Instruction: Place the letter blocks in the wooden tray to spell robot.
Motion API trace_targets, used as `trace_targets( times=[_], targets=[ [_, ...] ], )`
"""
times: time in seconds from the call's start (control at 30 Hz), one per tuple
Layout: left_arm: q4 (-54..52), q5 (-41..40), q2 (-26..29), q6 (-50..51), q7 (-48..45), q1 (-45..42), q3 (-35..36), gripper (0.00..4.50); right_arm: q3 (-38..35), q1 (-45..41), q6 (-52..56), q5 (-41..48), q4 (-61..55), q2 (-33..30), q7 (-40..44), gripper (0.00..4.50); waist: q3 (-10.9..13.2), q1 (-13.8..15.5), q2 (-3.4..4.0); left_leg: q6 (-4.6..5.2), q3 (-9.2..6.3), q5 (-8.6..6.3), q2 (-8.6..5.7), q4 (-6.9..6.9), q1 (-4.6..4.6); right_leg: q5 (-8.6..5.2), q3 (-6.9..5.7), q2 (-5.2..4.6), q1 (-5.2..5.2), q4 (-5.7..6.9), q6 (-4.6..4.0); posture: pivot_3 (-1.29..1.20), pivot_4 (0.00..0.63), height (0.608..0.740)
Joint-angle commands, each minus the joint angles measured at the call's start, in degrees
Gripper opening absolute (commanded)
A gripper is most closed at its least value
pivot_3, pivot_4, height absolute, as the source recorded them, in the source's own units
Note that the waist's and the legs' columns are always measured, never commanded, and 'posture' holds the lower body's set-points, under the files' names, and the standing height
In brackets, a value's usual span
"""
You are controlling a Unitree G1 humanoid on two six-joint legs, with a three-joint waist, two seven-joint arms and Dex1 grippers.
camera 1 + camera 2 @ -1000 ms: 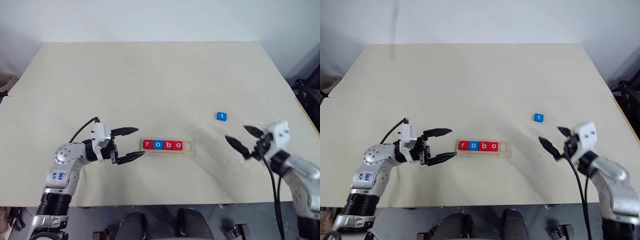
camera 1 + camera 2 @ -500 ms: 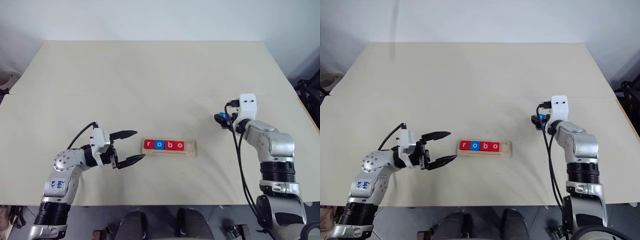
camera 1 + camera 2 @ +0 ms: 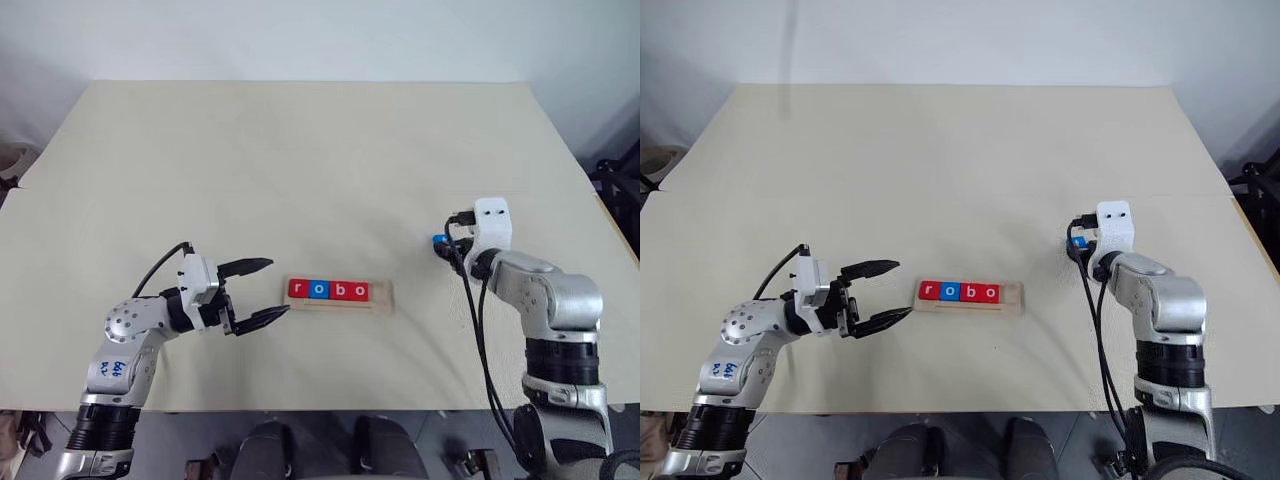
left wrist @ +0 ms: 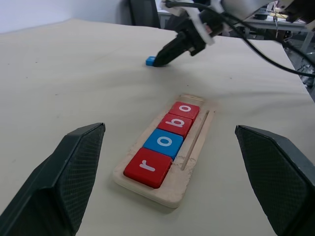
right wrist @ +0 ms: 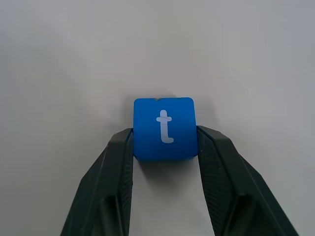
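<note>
Fingers (image 5: 115, 167) of R gripper (image 5: 164, 147) sit tight vs both sides of the blue t block (image 5: 164, 128), one per side, pinching it; block's underside looks to be on the table (image 3: 300, 170), letter face up. Seen from the head cam, that gripper (image 3: 1077, 243) is well to the right of the wooden tray (image 3: 383, 293), a bit farther back on the tabletop than the tray, w/ only a sliver of blue showing at its tip. L gripper (image 3: 258, 292) hovers just off the tray's left end, pointing at it, fingers (image 4: 74, 172) spread wide w/ nothing between them, not touching tray. Tray lies lengthwise across the table, approx. centred btwn the two arms. Four letter blocks in its groove, edge to edge from the left end: red r (image 4: 147, 167), blue o (image 4: 166, 142), red b (image 4: 178, 124), red o (image 4: 187, 109). Rightmost slot of tray, nearest the R gripper's side, is bare wood. From L wrist cam the tray runs away from the gripper w/ the r nearest, and past its far end the R gripper's black fingers come down onto the small blue block (image 4: 150, 61) on the cloth-coloured tabletop. Black cables trail along the R arm down past the table's near edge.
</note>
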Motion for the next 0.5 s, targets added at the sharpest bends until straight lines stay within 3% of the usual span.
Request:
trace_targets(
  times=[0.03,0.17,0.37,0.5],
  targets=[
    [-0.53,-0.65,0.54,0.27,-1.38,-0.38,-0.48,4.50,-3.33,2.64,8.14,3.01,-11.83,0.83,-0.29,1.47,0.00,0.02,0.00,0.00,-0.01,0.00,0.00,0.00,0.00,0.00,0.00,0.01,0.00,0.00,0.00,0.00,0.150,0.740],
    [1.52,-0.23,-0.22,0.20,-2.16,-2.94,-1.51,4.50,-5.45,8.30,16.19,3.62,-23.95,5.47,-2.63,1.47,0.00,0.16,0.00,0.00,-0.06,0.00,0.00,-0.02,0.00,0.00,-0.01,0.01,-0.01,0.01,0.00,0.00,0.150,0.740],
    [2.94,-0.38,-0.09,0.08,-3.79,-4.18,-2.18,4.50,-6.49,13.01,22.83,2.62,-32.24,11.71,-4.45,1.47,0.00,0.06,0.00,0.01,-0.08,-0.01,-0.01,-0.04,0.01,0.00,0.01,0.02,-0.02,0.01,0.00,0.00,0.150,0.740],
    [3.73,-0.29,-0.08,0.00,-4.13,-4.95,-2.14,4.50,-6.14,13.65,23.25,3.28,-33.22,11.90,-2.64,2.80,-0.01,-0.02,0.00,0.01,-0.06,0.00,-0.01,-0.07,0.01,-0.01,0.02,0.05,-0.04,-0.01,-0.01,0.00,0.150,0.740]
  ],
)
